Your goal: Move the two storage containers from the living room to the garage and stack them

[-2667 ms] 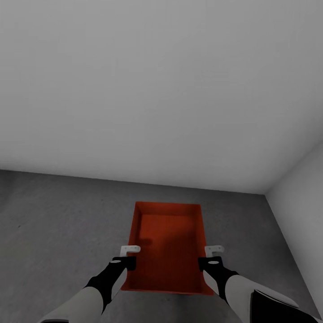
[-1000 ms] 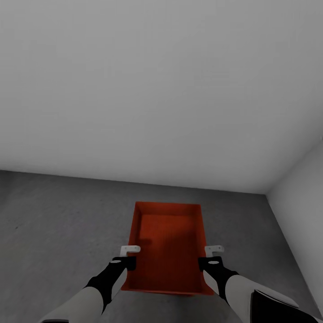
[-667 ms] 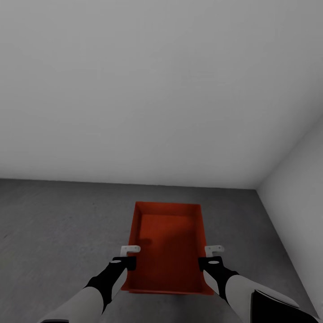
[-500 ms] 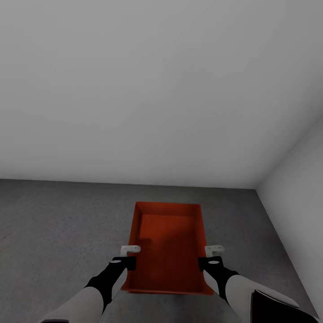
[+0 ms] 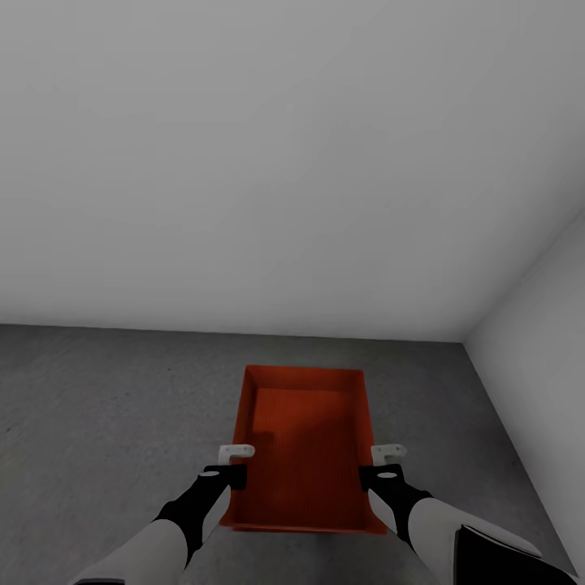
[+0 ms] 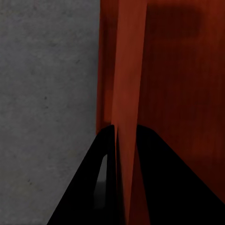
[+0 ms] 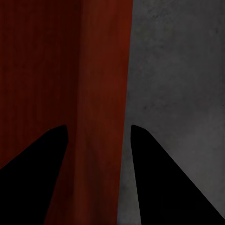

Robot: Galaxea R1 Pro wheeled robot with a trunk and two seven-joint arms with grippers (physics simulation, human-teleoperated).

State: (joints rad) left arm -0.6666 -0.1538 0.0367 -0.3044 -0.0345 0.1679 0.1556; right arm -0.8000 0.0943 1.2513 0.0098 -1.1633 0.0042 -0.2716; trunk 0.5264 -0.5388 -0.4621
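The storage container [image 5: 305, 447] — orange-red, open-topped, no legible markings — is above the concrete floor [image 5: 106, 406] near a wall corner. The left end effector [image 5: 233, 463] pinches its left wall; the right end effector [image 5: 388, 461] straddles its right wall — contact unclear.

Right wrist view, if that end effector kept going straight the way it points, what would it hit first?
The right end effector straddles the side wall of the orange-red storage container. Going straight on, it would slide further down that wall, and past it probably meet the grey concrete floor. Depth is unclear.
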